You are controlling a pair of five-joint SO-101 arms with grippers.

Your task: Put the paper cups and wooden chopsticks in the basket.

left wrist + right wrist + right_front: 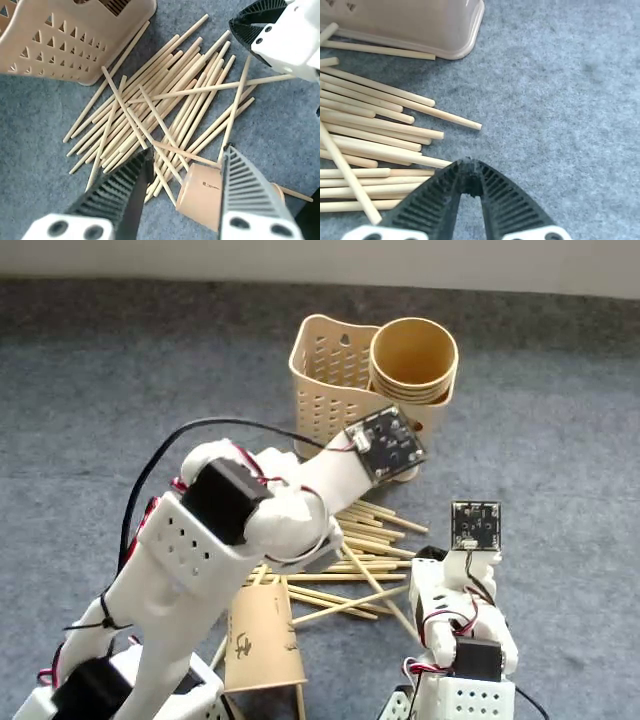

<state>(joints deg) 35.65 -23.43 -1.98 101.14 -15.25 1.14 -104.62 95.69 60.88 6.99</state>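
Plainly, left pincer (188, 149) gapes above chopsticks (165, 100); right pincer (469, 164) closed; paper cup (197, 197) print (210, 185) unreadable.

Basket (325, 380): 1.
Paper cups: 1 nested stack (413, 360) in the basket, about four by the rims, can't separate them cleanly. Plus 1 loose cup (262, 640) on its side on the table (560, 440).
Chopsticks (165, 115): one scattered pile, roughly thirty or more, too overlapped for an exact count.
Arms: 2, left arm (180, 570) and right arm (460, 620).
Tools: 2, left tool (189, 150) and right tool (468, 165).
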